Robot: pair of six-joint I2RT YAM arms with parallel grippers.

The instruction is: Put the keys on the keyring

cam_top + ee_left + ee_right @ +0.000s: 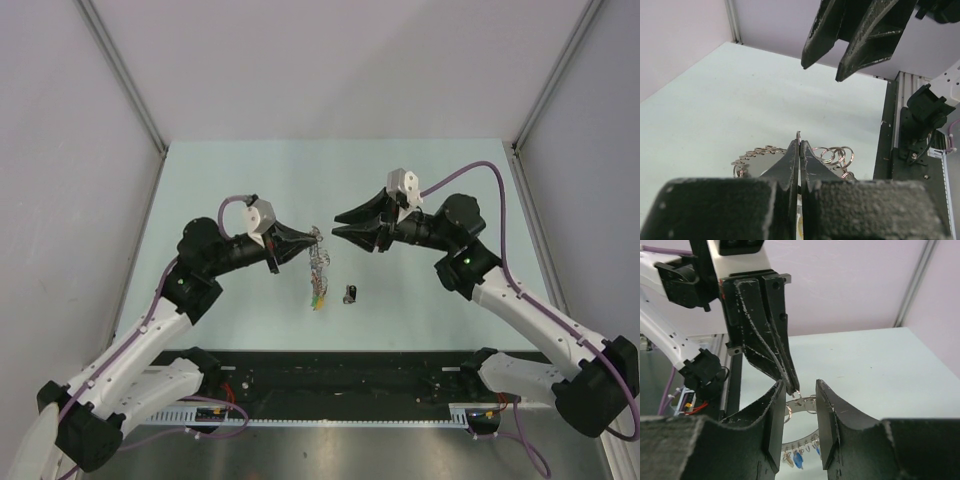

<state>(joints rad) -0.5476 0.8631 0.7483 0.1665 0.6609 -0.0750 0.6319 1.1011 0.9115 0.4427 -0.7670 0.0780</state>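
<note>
The left claw (316, 236) is pressing its two black fingers fully together, and it is pinching the top of the large thin silver wire keyring (318, 262) right at its tips. In the left wrist view, a short end of the wire is poking up just past the closed fingertips (795, 150). From that grip the keyring is hanging down below the left claw. Many small silver metal keys (317, 295) with coloured plastic heads are fanning around its lower part, a blue one showing in the right wrist view. Whether the lowest keys are touching the pale green surface (230, 180) cannot be told.

The right claw (336, 226) is facing the left claw tip to tip, just beside it, with its fingers standing clearly apart and nothing gripped between them. In the right wrist view the tips of the left claw are reaching down just beyond the tips of the right claw's fingers (774, 420), and the pinched wire is sitting there, apart from both pads. The rest of the keyring is curving away beneath the right claw.

A small silver black-headed key (350, 293) is lying loose on the surface, below the right claw and the hanging keys, apart from them.
</note>
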